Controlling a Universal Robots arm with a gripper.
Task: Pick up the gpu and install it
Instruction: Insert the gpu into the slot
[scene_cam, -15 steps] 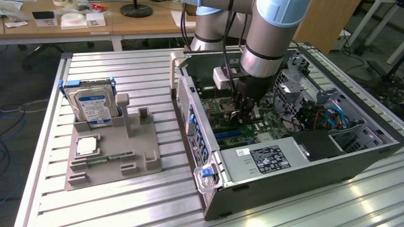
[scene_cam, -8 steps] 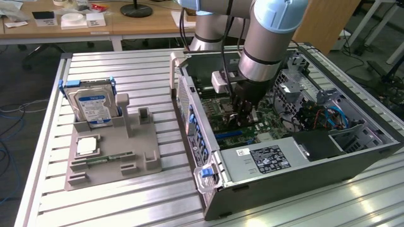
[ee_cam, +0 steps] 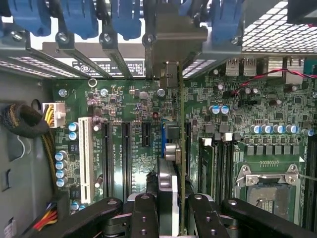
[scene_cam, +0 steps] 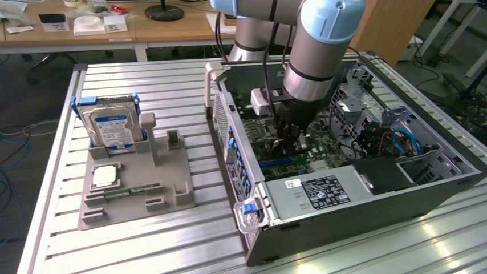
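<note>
In the exterior view, the robot arm reaches down into the open computer case (scene_cam: 357, 188) that lies on the metal desk (scene_cam: 137, 251). The gripper (scene_cam: 291, 145) is deep inside, just above the green motherboard (scene_cam: 323, 142). The picking-up part looks done, and the putting-in part is going on. Outside the case, to the exterior view's left, a grey holder tray (scene_cam: 137, 194) carries the silver hard drive (scene_cam: 113, 128) and a slim green memory stick (scene_cam: 133, 191). They are well apart from the work.

In the wrist view, the gripper (ee_cam: 171, 208) is closed on the gpu (ee_cam: 181, 163), which stands on its thin edge between the black fingers (ee_cam: 143, 213). The card's metal end plate (ee_cam: 173, 42) sits up by the back wall of the case. The card lines up with a long slot, but I cannot tell if it is pushed all the way in. Black slots (ee_cam: 126, 153), a white slot (ee_cam: 84, 158) and blue clips (ee_cam: 79, 17) crowd close by.
</note>
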